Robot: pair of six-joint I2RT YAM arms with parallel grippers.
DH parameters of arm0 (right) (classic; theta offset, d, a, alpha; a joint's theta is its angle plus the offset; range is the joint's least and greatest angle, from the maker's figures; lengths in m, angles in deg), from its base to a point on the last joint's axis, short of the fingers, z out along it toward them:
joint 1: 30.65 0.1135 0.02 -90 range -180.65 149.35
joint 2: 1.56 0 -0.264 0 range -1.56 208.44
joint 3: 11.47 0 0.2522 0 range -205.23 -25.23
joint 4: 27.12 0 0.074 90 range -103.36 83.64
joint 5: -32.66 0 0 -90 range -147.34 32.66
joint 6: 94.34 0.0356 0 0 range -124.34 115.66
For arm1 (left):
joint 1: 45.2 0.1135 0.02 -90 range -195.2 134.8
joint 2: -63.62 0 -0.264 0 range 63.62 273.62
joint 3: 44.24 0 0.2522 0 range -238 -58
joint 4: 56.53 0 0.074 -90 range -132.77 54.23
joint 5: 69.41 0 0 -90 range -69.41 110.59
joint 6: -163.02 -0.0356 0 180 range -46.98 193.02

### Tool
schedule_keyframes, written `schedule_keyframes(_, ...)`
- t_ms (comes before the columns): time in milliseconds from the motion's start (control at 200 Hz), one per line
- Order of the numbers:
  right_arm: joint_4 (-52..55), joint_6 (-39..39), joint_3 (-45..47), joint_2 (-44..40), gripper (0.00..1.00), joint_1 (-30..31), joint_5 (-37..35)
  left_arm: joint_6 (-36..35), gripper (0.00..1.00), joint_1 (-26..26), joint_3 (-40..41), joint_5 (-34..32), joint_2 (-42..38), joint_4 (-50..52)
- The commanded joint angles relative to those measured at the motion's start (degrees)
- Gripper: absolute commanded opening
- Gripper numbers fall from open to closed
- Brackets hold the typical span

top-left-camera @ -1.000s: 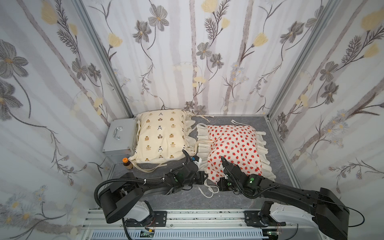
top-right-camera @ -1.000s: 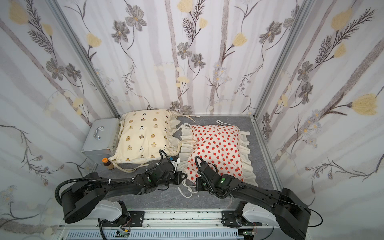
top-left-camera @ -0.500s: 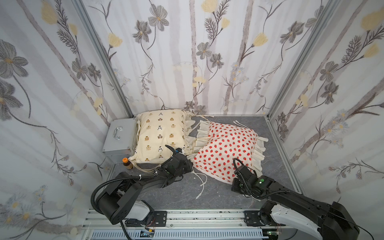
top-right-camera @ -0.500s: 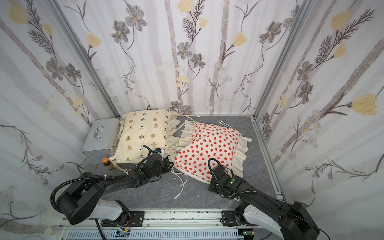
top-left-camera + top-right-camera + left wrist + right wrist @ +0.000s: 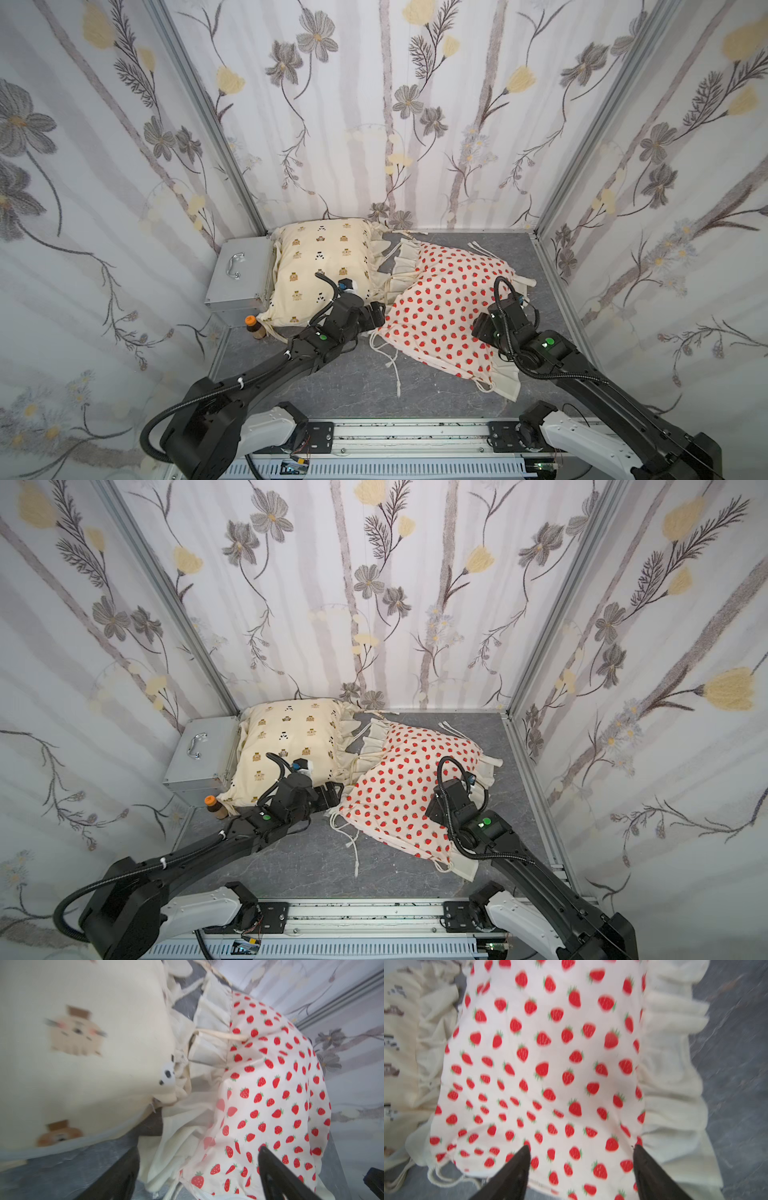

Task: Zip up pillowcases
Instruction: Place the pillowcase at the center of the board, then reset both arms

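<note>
Hunting the zipper on the strawberry pillowcase (image 5: 449,307), nothing pinched.
Both top views: it lies centre-right on the grey table (image 5: 365,382), bear pillowcase (image 5: 286,742) upper left beside the metal case (image 5: 187,771), floral walls close. Left wrist: my left tool (image 5: 198,1148) spread at its ruffled corner. Right wrist: my right tool (image 5: 581,1148) spread over the print; no zipper visible, so I'd find the pull first.

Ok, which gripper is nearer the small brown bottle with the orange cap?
Left. The left gripper sits at the near edge of the cream bear-print pillow, where the bottle also stands; the right gripper hangs over the strawberry-print pillow, farther off.
</note>
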Motion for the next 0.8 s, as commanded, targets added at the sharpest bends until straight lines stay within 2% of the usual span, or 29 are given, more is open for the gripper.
schedule_keyframes(0,-20.4,-14.7,7.3,-0.5,1.0,-7.6,-16.2,-6.9,1.0,2.5,-2.9,-21.6,-7.0,14.1)
schedule_keyframes(70,-34.6,-19.8,13.9,-1.5,1.0,-12.6,-17.8,-13.7,1.0,5.4,-2.6,-31.5,-9.4,15.0)
schedule_keyframes(125,-40.3,-23.0,14.8,-1.2,1.0,-17.2,-13.3,-18.5,1.0,9.9,-0.4,-33.6,-9.1,11.8)
schedule_keyframes(140,-45.1,-24.7,15.7,-1.0,1.0,-17.9,-13.4,-19.4,1.0,11.3,0.5,-33.6,-9.0,9.6)
schedule_keyframes(240,-59.1,-32.4,19.3,0.7,1.0,-20.5,-11.8,-23.0,1.0,18.7,7.1,-29.5,-8.5,-1.1)
schedule_keyframes(290,-65.7,-32.6,21.8,2.7,1.0,-23.0,-10.1,-26.3,1.0,20.9,11.6,-26.8,-8.8,-9.6)
schedule_keyframes(355,-74.8,-31.3,24.6,7.1,1.0,-26.4,-3.2,-28.1,1.0,24.7,16.8,-19.6,-7.4,-21.6)
schedule_keyframes(410,-84.7,-33.6,26.3,11.6,1.0,-26.8,1.1,-29.1,1.0,27.5,18.6,-15.5,-3.1,-28.6)
schedule_keyframes(465,-85.6,-36.8,24.7,13.0,1.0,-26.7,7.2,-32.5,1.0,28.3,18.5,-14.4,2.2,-32.9)
schedule_keyframes(525,-89.0,-39.6,24.3,15.6,1.0,-26.2,4.4,-36.0,1.0,28.5,20.1,-12.1,7.3,-42.4)
schedule_keyframes(570,-92.7,-41.7,25.6,16.0,1.0,-26.7,6.5,-36.9,1.0,28.9,21.6,-8.8,10.1,-49.9)
schedule_keyframes(630,-104.2,-43.0,29.9,19.7,1.0,-28.0,13.1,-38.0,1.0,30.5,22.4,-4.5,13.9,-57.8)
schedule_keyframes(684,-117.7,-43.5,32.5,26.3,1.0,-28.1,12.7,-37.2,1.0,32.2,20.6,-2.2,18.5,-59.3)
schedule_keyframes(699,-116.8,-43.1,32.5,25.9,1.0,-28.1,11.6,-36.8,1.0,32.6,20.1,-1.9,19.9,-59.1)
schedule_keyframes(754,-102.4,-39.0,28.7,22.0,1.0,-28.5,4.0,-36.9,1.0,33.0,19.0,-0.7,25.5,-62.7)
schedule_keyframes(794,-104.6,-39.5,28.3,23.3,1.0,-28.5,4.4,-37.0,1.0,33.0,17.8,-0.8,27.0,-62.4)
